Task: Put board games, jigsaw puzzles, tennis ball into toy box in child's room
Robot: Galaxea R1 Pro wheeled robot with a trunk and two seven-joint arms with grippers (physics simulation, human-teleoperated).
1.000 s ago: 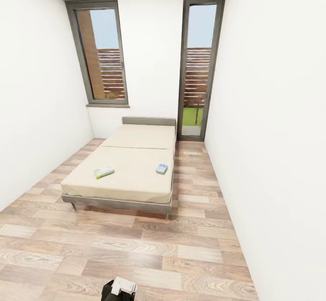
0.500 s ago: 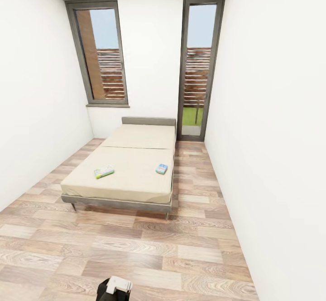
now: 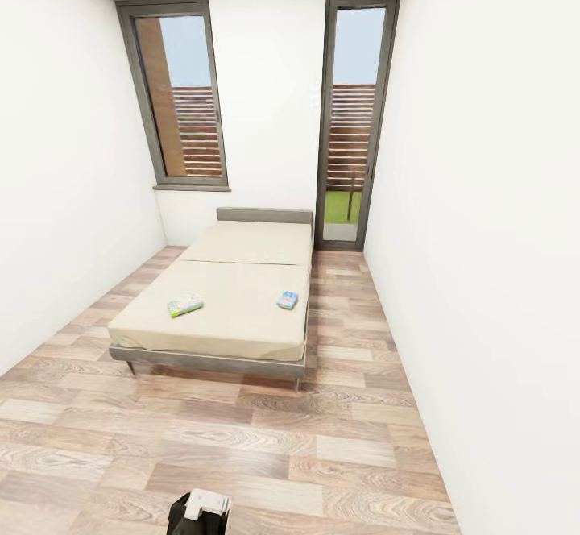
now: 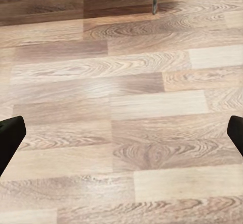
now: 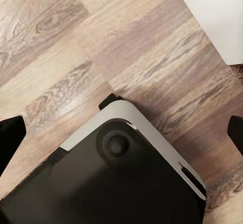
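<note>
We log the left gripper [image 4: 121, 138] first: its two dark fingertips sit at opposite edges of the left wrist view, spread wide, nothing between them but wood-plank floor [image 4: 121, 82]. The right gripper [image 5: 121, 133] reads the same, fingers wide apart and empty, looking down on the robot's own dark base [image 5: 116, 178] (grey-rimmed, rounded corner).

In the head view a black-and-white part of one arm [image 3: 199, 511] pokes in at the lower edge, left of centre; we cannot tell which arm it is.

Outward from there: the bed [image 3: 234, 301] lies straight ahead across open floor, well apart from both grippers, its long axis running away from us toward the windows. Two board games rest flat on the mattress near the foot end. The green-yellow box [image 3: 185, 305] lies left, long axis slanted; the smaller blue box [image 3: 287, 300] lies right, near the mattress edge.

Our judgement: the left arm is nearer the green box and the right arm nearer the blue, but the base must close the gap before either reach.
</note>
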